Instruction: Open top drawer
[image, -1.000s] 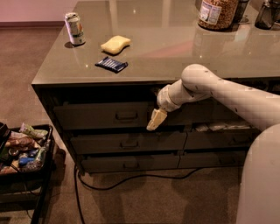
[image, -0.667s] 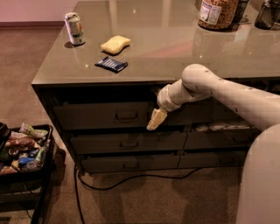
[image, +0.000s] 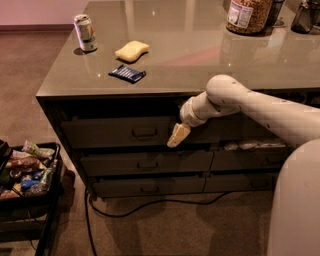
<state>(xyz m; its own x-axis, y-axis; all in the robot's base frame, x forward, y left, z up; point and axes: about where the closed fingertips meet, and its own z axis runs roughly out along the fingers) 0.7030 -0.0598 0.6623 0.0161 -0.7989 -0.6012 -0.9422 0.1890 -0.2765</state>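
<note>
The top drawer (image: 115, 132) is the wide dark front panel just under the countertop, on the left side of the cabinet. Its small loop handle (image: 145, 133) sits at the panel's centre. A dark gap shows between the panel's top edge and the counter's overhang. My gripper (image: 177, 136) is a beige wedge pointing down and left. It hangs at the right end of that panel, a short way right of the handle and not on it. My pale arm (image: 240, 100) reaches in from the right.
On the counter (image: 200, 55) lie a soda can (image: 85, 32), a yellow sponge (image: 132, 50), a blue packet (image: 127, 73) and a jar (image: 247, 15). Lower drawers (image: 147, 163) sit below. A black cart of snacks (image: 25, 172) stands at left. A cable (image: 150, 209) crosses the carpet.
</note>
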